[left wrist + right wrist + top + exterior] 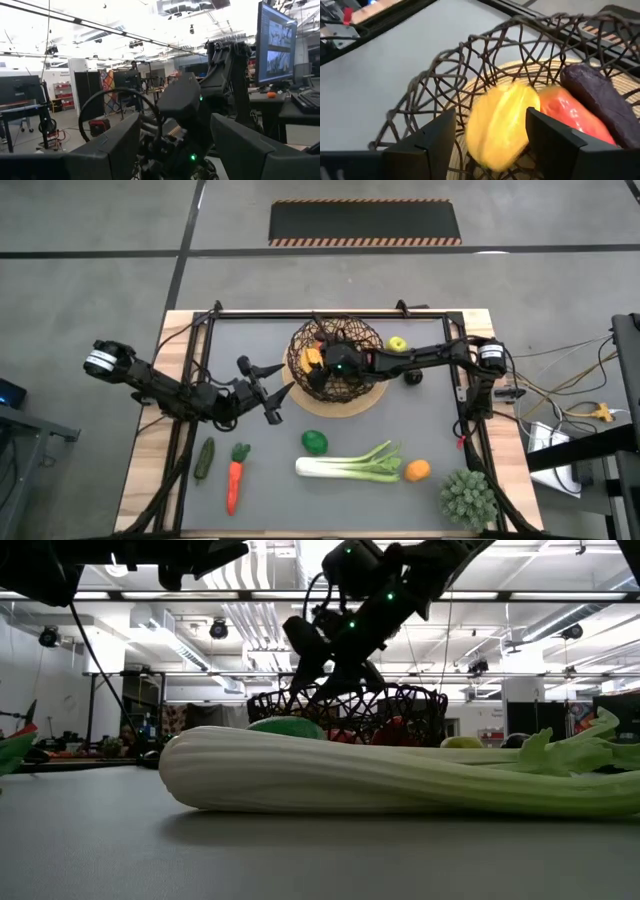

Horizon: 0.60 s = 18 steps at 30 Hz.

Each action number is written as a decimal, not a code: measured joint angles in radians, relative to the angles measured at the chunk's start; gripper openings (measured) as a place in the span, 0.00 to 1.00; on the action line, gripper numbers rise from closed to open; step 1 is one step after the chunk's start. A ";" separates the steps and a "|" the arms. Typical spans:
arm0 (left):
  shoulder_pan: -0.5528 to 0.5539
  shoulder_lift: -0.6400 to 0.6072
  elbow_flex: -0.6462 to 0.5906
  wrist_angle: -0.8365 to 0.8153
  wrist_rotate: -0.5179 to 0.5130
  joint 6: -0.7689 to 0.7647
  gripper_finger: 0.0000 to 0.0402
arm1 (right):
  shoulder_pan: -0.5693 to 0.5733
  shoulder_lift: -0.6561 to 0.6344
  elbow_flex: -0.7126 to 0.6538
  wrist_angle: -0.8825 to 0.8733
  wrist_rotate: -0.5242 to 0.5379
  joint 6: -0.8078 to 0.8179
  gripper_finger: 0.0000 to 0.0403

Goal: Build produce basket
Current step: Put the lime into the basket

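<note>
- The table (400, 430) has a grey top; the basket (368, 340) stands at its far middle on a pale wooden disc (352, 402)
- The right gripper (318, 360) hangs over the basket, fingers spread, with the yellow pepper (496, 125) between them in the right wrist view; whether they touch it cannot be told
- The left gripper (272, 390) hovers just left of the basket, fingers spread and holding nothing
- The leek (350, 467) lies in front of the basket, near the table's front edge
- The spiky green plant (468, 498) sits front right of the basket
- The carrot (234, 480) and cucumber (205, 459) lie front left of the basket
- The eggplant (600, 97) and red pepper (570, 116) lie inside the basket beside the yellow pepper
- The green pepper (315, 442) is just in front of the basket
- The orange (417, 470) touches the leek's leafy end
- The green apple (398, 344) sits just right of the basket
</note>
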State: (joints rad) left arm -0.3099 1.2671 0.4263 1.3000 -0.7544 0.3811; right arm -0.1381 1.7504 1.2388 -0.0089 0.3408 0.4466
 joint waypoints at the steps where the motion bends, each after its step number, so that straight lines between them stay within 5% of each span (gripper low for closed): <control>1: 0.000 0.000 0.000 0.000 0.000 -0.015 0.56 | 0.001 -0.009 0.000 -0.012 0.000 -0.002 0.57; 12: -0.037 0.005 -0.005 -0.057 0.003 -0.105 0.56 | 0.062 -0.181 -0.002 -0.188 -0.009 -0.074 0.58; 18: -0.052 0.006 -0.001 -0.119 0.095 -0.237 0.56 | 0.126 -0.296 -0.002 -0.358 -0.089 -0.123 0.57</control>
State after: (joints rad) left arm -0.3622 1.2732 0.4256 1.1805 -0.6598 0.1444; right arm -0.0116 1.4540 1.2367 -0.3673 0.2522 0.3235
